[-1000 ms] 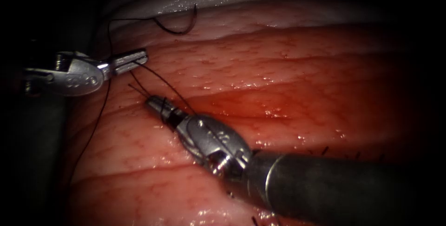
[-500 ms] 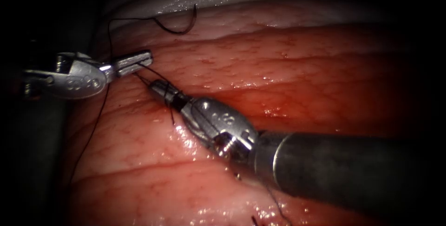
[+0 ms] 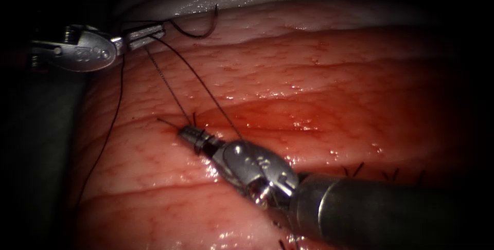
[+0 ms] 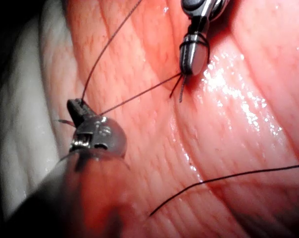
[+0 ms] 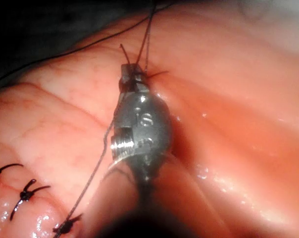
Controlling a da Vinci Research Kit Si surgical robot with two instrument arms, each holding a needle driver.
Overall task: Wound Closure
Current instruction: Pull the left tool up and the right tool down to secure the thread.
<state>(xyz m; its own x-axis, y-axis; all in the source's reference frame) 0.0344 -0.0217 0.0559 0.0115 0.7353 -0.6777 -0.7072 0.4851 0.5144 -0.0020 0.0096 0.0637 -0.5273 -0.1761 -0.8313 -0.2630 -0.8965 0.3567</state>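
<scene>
A close view of pink, glistening tissue [image 3: 319,75] under an endoscope; a pool of red fluid [image 3: 267,116] lies near the middle of it. The left tool [image 3: 149,34] reaches in from the upper left, its jaws clenched on the thread [image 3: 170,83]; the right tool [image 3: 191,134] comes up from the lower right on a thick dark shaft, its jaws likewise clamped on thread just at the tissue surface, beside the red fluid. Two strands run taut and nearly parallel between the two tools, slanting from upper left to lower right; short thread ends stick out around the right tool's tip. The curved needle [image 3: 203,26] lies free on the tissue near its far pale edge, just right of the left tool's tip, held by neither tool and not driven into the tissue; a slack length of thread trails from the left tool down the left side of the tissue. Finished stitches [image 3: 355,168] with short dark cut ends sit in a row along the cut to the right of the right tool.

In the left wrist view the left tool [image 4: 77,106] grips two strands that lead to the right tool [image 4: 191,62]; another loose strand crosses the tissue [image 4: 248,129]. In the right wrist view the right tool [image 5: 132,77] pinches thread [image 5: 148,34] at its tip, with three knotted stitches [image 5: 25,193] nearby.
</scene>
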